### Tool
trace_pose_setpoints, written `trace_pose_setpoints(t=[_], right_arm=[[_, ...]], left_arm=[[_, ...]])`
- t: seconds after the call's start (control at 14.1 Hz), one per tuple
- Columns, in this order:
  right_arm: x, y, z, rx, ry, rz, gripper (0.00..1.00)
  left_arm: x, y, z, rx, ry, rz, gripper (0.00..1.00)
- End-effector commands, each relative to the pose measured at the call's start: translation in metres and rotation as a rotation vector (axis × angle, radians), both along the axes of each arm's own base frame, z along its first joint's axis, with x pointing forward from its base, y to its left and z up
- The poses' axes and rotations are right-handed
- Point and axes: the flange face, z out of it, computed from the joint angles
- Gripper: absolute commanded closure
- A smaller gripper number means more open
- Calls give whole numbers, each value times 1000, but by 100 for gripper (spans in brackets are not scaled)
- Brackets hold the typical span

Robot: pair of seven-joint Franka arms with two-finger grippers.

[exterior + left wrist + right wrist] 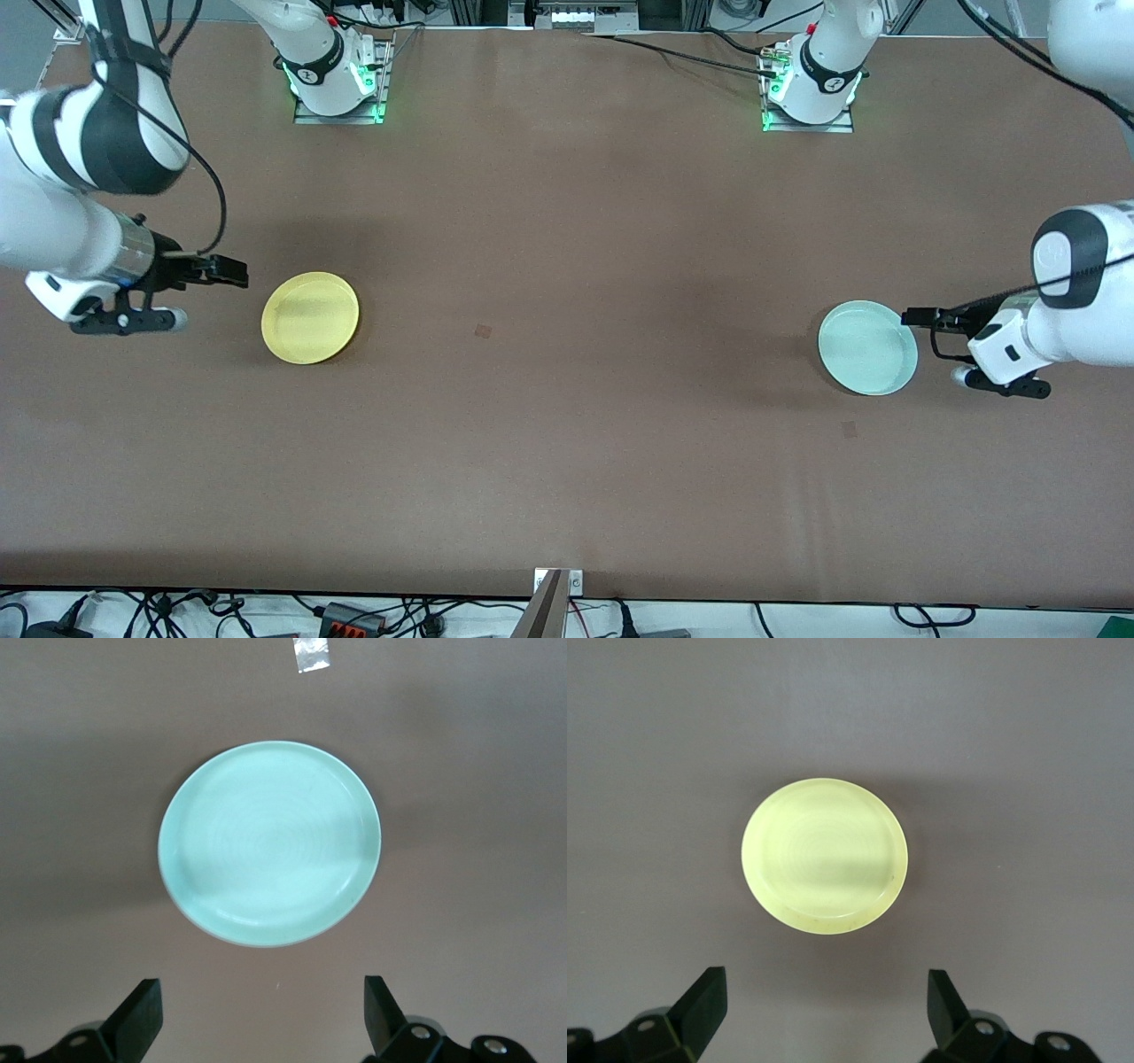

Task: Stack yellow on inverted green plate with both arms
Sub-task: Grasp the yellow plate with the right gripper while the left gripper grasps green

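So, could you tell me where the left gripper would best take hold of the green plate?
Probably at the raised rim nearest the left gripper, at the left arm's end of the table. The green plate lies flat, right side up, too wide to span, so one finger inside the rim and one outside seems best. The jaws are open.

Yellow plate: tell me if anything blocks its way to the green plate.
Nothing visible does. Between the yellow plate and the green plate lies only bare table, with a small flat mark on it.
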Motion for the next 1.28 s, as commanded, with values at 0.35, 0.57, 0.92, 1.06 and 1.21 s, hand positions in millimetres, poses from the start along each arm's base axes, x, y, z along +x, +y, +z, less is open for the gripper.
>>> trace_pose_setpoints(t=[0.35,0.57,0.92,1.06,1.21], right_arm=[[9,-35,-118,3,185,-67,0],[9,-59,-158,19,208,-110,0],[7,-76,-204,107,220,-137,0],[6,-79,-214,108,229,-144,11],[5,-78,-219,107,234,-143,27]], left_arm=[[3,66,-89,-125,-83,-66,16],[2,67,-109,-140,-112,-78,19],[-2,68,-123,-149,-130,-100,51],[-5,71,-132,-156,-120,-94,63],[-5,70,-132,-157,-120,-95,79]])
